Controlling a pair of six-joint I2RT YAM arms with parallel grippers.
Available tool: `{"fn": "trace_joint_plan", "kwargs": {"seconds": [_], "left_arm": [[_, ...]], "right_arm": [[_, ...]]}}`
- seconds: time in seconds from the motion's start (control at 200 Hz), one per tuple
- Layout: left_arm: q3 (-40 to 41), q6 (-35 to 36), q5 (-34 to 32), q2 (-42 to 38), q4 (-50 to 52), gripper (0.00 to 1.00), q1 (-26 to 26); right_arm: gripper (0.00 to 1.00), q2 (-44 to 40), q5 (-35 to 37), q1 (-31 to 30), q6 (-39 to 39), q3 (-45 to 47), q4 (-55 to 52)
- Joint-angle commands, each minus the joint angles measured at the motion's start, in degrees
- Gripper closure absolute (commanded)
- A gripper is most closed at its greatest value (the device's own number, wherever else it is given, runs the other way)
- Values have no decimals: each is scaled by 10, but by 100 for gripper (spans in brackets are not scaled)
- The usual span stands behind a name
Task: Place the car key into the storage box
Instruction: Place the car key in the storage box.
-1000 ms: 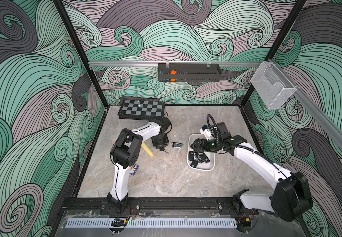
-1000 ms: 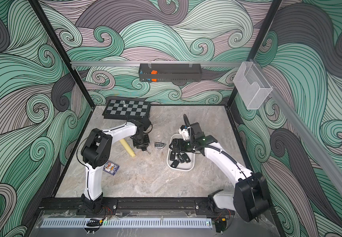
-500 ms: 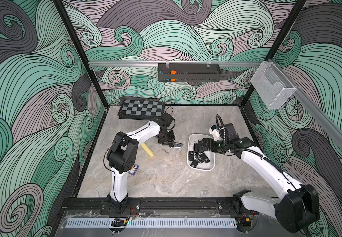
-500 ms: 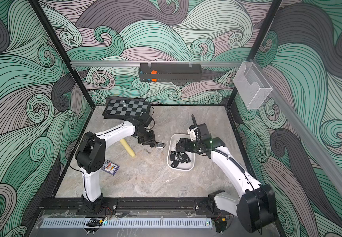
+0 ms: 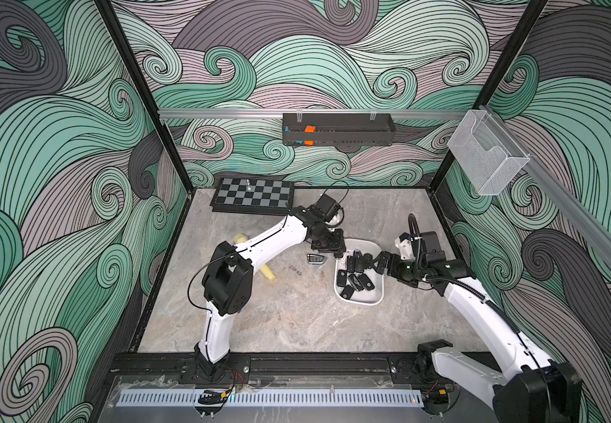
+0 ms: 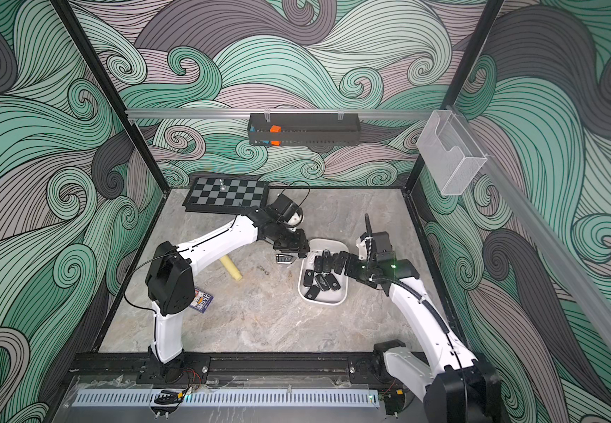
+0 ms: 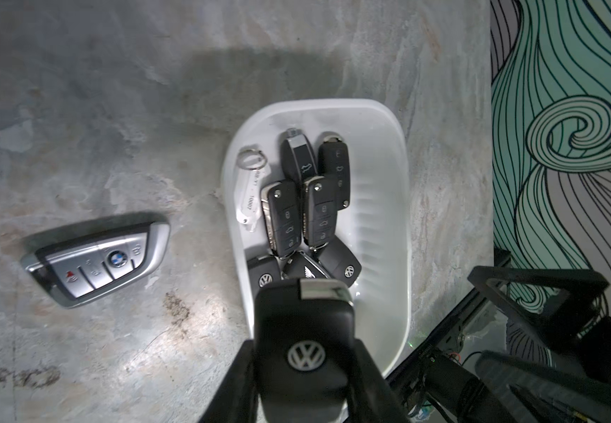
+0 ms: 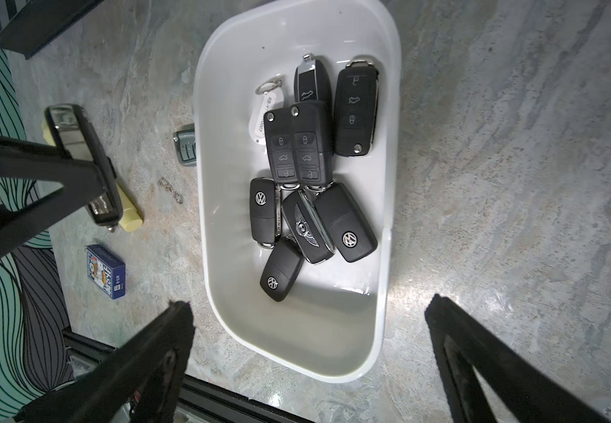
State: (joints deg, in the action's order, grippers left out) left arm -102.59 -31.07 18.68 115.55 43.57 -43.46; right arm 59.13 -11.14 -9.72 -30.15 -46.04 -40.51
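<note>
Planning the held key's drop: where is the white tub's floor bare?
In the storage box, the end nearest the robot's base is bare; the far end by the white tag and the middle are crowded with key fobs.

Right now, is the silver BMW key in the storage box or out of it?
Out. The silver BMW key lies flat on the table beside the storage box, outside its wall.

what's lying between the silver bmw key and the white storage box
Nothing. In the left wrist view, only bare marble tabletop separates the silver BMW key from the storage box.
</note>
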Motion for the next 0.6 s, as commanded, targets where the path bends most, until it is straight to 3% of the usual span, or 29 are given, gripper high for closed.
{"fn": "trace_joint_plan", "kwargs": {"seconds": [0.0, 0.285, 0.595], "left_arm": [[-45, 44, -6, 41, 59, 73, -20], [-170, 72, -60, 143, 157, 73, -61], [-235, 69, -82, 218, 193, 72, -66]], "right_arm": [[1, -13, -11, 3, -26, 4, -11], [1, -49, 8, 3, -41, 22, -18], [1, -67, 11, 3, -42, 37, -18]]}}
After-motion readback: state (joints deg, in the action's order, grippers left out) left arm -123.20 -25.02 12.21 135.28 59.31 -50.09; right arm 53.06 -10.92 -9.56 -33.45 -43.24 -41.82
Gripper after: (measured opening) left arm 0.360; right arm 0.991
